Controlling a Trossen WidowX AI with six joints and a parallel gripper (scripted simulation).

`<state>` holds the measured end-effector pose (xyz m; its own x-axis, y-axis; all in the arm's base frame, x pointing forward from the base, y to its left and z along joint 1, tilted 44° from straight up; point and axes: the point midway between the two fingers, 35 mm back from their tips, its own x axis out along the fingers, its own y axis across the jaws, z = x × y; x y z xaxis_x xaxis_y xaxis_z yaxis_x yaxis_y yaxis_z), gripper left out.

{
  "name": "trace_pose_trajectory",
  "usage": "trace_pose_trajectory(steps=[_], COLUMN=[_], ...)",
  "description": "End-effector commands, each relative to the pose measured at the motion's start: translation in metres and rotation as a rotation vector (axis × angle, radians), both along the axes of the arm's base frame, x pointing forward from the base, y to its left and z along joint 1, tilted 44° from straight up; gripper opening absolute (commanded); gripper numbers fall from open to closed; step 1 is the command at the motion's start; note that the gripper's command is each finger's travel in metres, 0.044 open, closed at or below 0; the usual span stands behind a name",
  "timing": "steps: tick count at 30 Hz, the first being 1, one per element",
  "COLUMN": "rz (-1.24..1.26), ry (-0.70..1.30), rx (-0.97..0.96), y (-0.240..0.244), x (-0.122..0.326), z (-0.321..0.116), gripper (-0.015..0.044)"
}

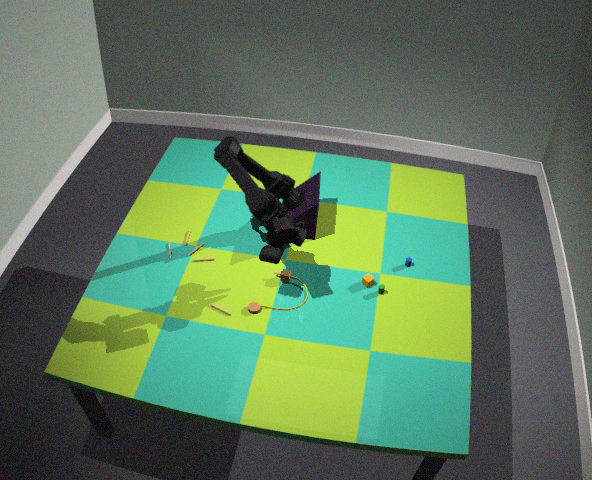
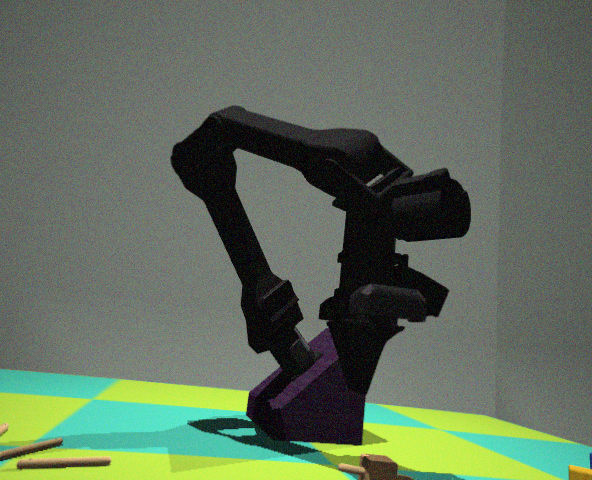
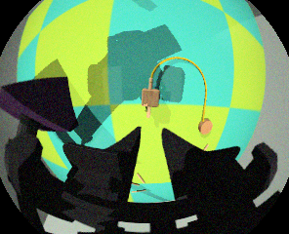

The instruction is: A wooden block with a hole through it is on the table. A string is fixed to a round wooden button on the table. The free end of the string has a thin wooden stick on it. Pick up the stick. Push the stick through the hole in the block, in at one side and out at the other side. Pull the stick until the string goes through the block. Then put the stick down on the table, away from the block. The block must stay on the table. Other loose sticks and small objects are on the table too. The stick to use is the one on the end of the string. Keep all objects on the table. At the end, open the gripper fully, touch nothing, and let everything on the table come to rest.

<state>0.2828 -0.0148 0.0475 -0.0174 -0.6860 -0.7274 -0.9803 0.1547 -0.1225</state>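
The wooden block [image 1: 285, 275] [image 2: 380, 466] [image 3: 150, 97] stands on the table. The string's stick sits through its hole: one end [image 1: 277, 273] [image 2: 350, 469] [image 3: 148, 112] sticks out on one side, and the other end [image 3: 150, 83] shows on the opposite side, where the yellow string [image 1: 306, 294] [image 3: 205, 93] joins it. The string curves round to the round button [image 1: 254, 307] [image 3: 205, 127]. My gripper [image 2: 360, 388] [image 3: 151, 131] is partly open and empty, pointing down above the table, with the block beyond its fingertips in the wrist view. In the top view the fingertips are hidden.
Several loose sticks lie to the left, one of them [image 1: 203, 259] [image 2: 63, 462] nearest the block in that group. Another loose stick [image 1: 220, 310] lies left of the button. An orange block [image 1: 367, 280], a green piece [image 1: 381, 289] and a blue piece [image 1: 408, 261] stand to the right.
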Motion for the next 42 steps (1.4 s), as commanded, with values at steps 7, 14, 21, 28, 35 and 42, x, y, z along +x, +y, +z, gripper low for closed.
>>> trace_pose_trajectory(steps=[7, 14, 21, 28, 35, 42], rz=[0.011, 0.011, 0.011, 0.011, 0.011, 0.011], ry=[0.009, 0.008, 0.008, 0.008, 0.008, 0.008], rx=[-0.003, -0.002, -0.002, -0.003, -0.004, -0.006], y=[-0.009, -0.016, -0.024, -0.032, -0.041, -0.049], x=[0.001, 0.002, 0.002, 0.002, 0.001, 0.0], z=[-0.008, -0.017, -0.025, -0.034, -0.042, -0.05], gripper=[0.0121, 0.0121, 0.0121, 0.0121, 0.0121, 0.0121])
